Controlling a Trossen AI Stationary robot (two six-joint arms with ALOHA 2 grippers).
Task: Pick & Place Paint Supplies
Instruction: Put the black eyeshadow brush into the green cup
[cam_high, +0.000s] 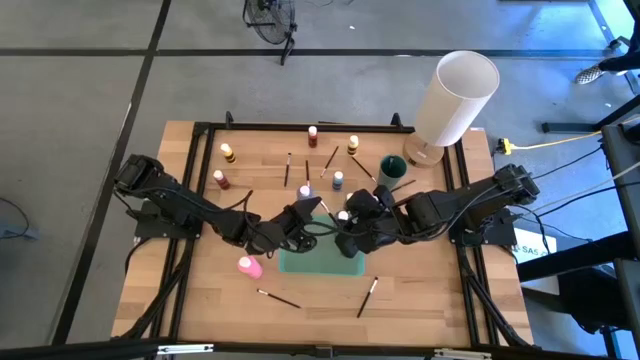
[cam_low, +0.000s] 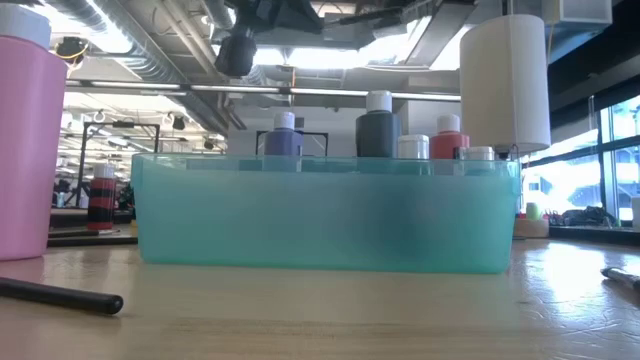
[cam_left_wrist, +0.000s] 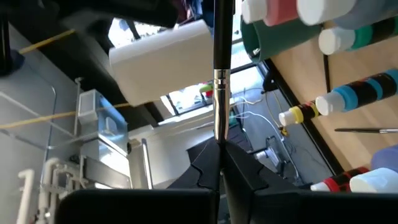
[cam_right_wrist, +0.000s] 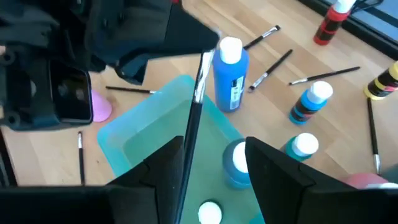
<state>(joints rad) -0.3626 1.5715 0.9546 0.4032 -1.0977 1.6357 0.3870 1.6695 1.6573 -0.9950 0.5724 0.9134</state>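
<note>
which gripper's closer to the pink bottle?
Left. The left gripper sits just up and right of the pink bottle, by the tray's left end; the right gripper is beyond it, over the tray.

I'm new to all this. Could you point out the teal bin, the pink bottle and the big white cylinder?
teal bin (cam_low: 330, 215): low view, front wall.
pink bottle (cam_high: 249, 266): high view, its body.
white cylinder (cam_high: 455, 97): high view, its side.

A tall white cylinder (cam_high: 457, 96) on a round wooden base stands at the light wooden slatted table's (cam_high: 200, 300) 1 o'clock corner; a yellow cable (cam_high: 545, 146) trails at 3 o'clock
</note>
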